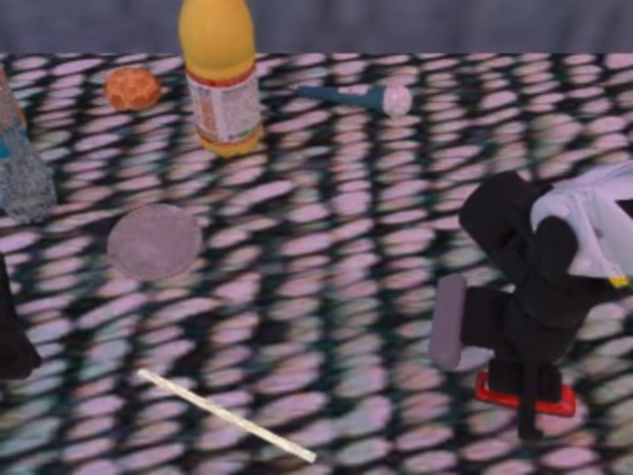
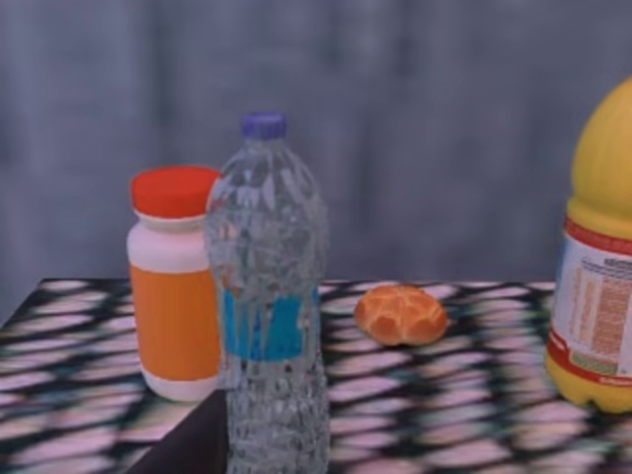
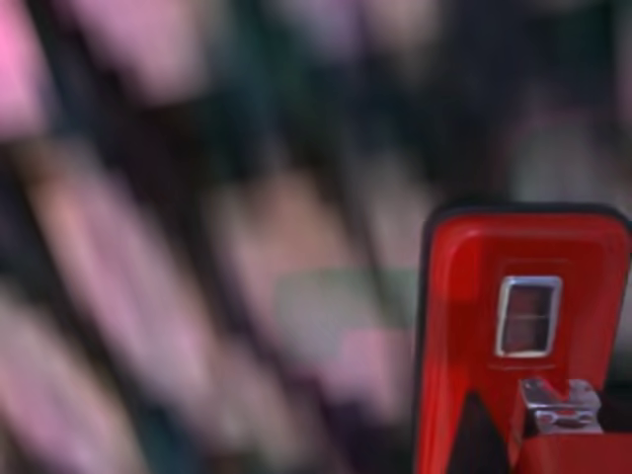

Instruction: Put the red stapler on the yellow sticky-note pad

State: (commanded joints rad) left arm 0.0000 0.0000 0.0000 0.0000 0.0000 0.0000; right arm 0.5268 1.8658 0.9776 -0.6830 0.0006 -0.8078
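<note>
- Right gripper: low over the table's near right corner in the top view, directly above the red stapler. I cannot tell from any view whether it is spread or pinching the stapler.
- Red stapler: lying flat on the patterned table, its red body showing either side of the black gripper; the right wrist view shows its glossy top with a small metal window at very close range.
- Yellow sticky-note pad: only a small yellow corner shows, at the right edge of the top view under the right arm. A thin pale strip lies near the front edge, left of centre; it is not the pad.
- Left arm: parked at the table's left edge; its gripper is partly visible.
- Other stock: yellow-orange juice bottle, bread roll, clear water bottle, orange jar with red cap, grey round disc, teal-handled brush-like tool.
- Step in hand, my judgement: securing the stapler; transfer not yet begun.
- Next move calls for: a confirmed firm pinch, a clean lift, then seeing the pad more fully before carrying.
</note>
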